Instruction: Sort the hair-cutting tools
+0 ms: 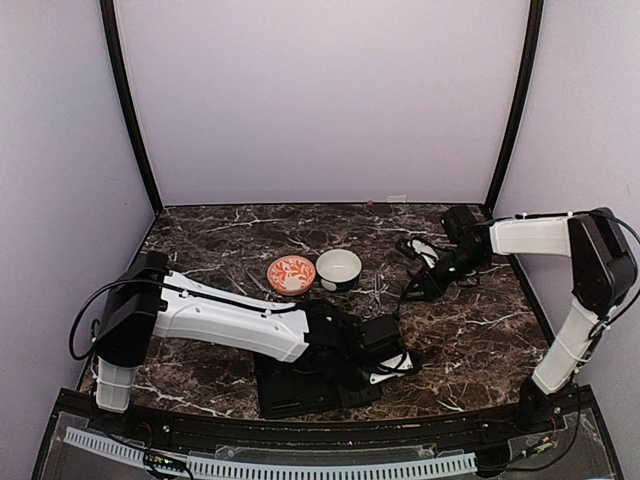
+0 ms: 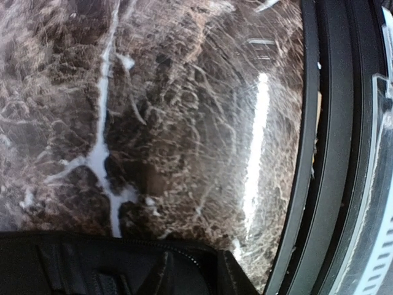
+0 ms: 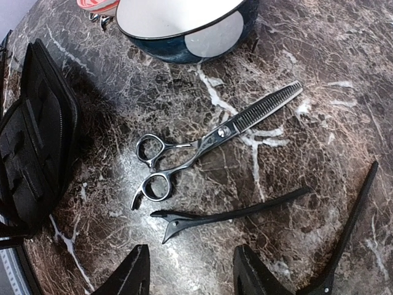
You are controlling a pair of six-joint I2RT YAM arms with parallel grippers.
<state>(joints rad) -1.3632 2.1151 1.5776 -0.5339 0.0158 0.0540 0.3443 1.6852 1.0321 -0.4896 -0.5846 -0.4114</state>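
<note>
Silvery thinning scissors [image 3: 202, 147] with ring handles lie flat on the marble in the right wrist view. A slim black clip [image 3: 233, 214] lies just below them, and a second black clip [image 3: 353, 227] lies at the right. My right gripper [image 3: 193, 276] is open and empty, just short of the first clip; in the top view it [image 1: 418, 283] hovers right of the bowls. My left gripper [image 1: 390, 362] rests at the right edge of the open black case [image 1: 300, 395]. The case's zipped edge [image 2: 123, 261] sits right at its jaws, behind the fingertips.
A white bowl [image 1: 338, 268] [image 3: 184, 24] and an orange-patterned bowl [image 1: 291, 273] stand mid-table, just beyond the scissors. The black case [image 3: 31, 141] lies left of the tools. The table's near rim [image 2: 319, 153] runs close to my left gripper.
</note>
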